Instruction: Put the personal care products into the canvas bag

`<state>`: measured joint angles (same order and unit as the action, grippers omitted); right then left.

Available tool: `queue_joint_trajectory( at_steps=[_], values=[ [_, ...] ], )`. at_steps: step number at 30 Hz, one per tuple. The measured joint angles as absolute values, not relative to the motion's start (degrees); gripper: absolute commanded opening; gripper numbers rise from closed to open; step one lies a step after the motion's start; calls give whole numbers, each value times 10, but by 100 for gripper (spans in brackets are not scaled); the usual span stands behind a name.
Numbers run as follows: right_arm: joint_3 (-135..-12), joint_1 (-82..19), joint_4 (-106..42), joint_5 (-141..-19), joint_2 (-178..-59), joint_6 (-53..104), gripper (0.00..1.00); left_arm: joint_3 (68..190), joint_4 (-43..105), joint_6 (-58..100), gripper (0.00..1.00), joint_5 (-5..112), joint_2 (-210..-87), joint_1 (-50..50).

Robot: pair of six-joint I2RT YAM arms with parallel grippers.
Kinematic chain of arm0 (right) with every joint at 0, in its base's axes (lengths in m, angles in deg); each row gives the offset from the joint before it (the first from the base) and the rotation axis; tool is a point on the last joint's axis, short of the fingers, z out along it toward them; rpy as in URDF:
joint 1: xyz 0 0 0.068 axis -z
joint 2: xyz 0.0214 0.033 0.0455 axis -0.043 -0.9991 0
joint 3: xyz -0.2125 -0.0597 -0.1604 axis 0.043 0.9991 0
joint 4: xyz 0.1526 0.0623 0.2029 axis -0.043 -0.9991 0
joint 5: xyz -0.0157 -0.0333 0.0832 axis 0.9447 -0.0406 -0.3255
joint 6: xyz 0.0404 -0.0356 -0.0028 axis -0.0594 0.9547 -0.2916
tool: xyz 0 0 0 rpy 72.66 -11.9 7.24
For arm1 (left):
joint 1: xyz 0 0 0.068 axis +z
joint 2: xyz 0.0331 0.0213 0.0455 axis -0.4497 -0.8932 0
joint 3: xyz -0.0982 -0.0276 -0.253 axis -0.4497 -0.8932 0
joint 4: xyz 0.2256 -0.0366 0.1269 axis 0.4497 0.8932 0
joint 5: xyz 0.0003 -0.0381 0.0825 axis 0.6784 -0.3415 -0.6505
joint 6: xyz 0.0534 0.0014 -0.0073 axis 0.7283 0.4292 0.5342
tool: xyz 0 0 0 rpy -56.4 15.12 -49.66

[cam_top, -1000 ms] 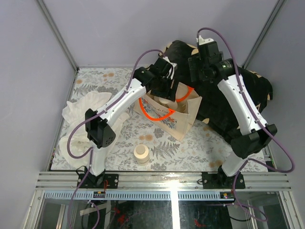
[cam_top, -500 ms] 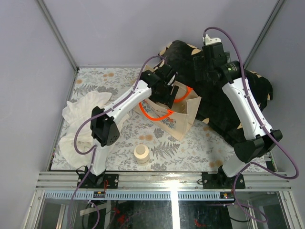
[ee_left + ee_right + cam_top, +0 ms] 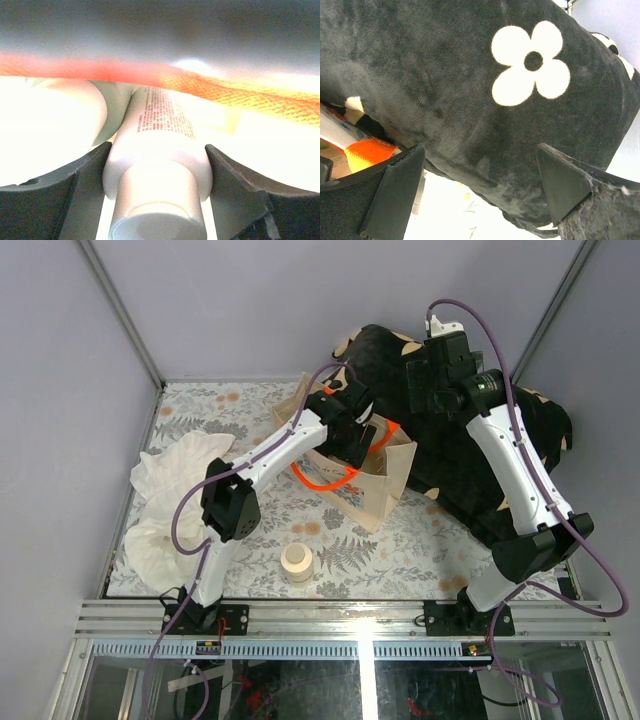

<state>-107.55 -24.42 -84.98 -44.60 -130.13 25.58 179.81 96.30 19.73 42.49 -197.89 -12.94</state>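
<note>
One small cream-capped cylindrical bottle point(image 3: 297, 561) stands on the floral worktop point(image 3: 272, 581), not yet bagged. Beyond it, the left tool point(image 3: 345, 438), clamped on a pale bottle point(image 3: 159, 135), reaches into the beige canvas bag with orange handles point(image 3: 385, 488). Farthest, the right tool point(image 3: 480, 190) hangs empty, jaws apart, over black flowered cloth point(image 3: 470, 100).

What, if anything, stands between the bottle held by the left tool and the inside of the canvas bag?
An orange handle lies across the far end of the bottle in the left tool; nothing else visible does.

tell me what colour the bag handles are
The handles are bright orange, seen best in the top external view.
</note>
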Motion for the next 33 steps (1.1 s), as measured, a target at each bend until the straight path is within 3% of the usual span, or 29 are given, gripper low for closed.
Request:
queue_joint_trajectory(
  at_steps=[6, 8, 21, 33],
  values=[
    [-1075, -244, -850, -447, -1301, 256, 99, 1804, 960, 205, 92, 428, -1978, -129],
    [-1076, -244, -850, -450, -1301, 256, 99, 1812, 951, 207, 100, 434, -1973, -129],
    [-1065, -244, -838, -565, -1301, 264, 99, 1840, 911, 209, 100, 448, -1857, -120],
    [-1043, -243, -815, -722, -1307, 289, 100, 1753, 970, 180, 100, 387, -1618, -120]
  ],
)
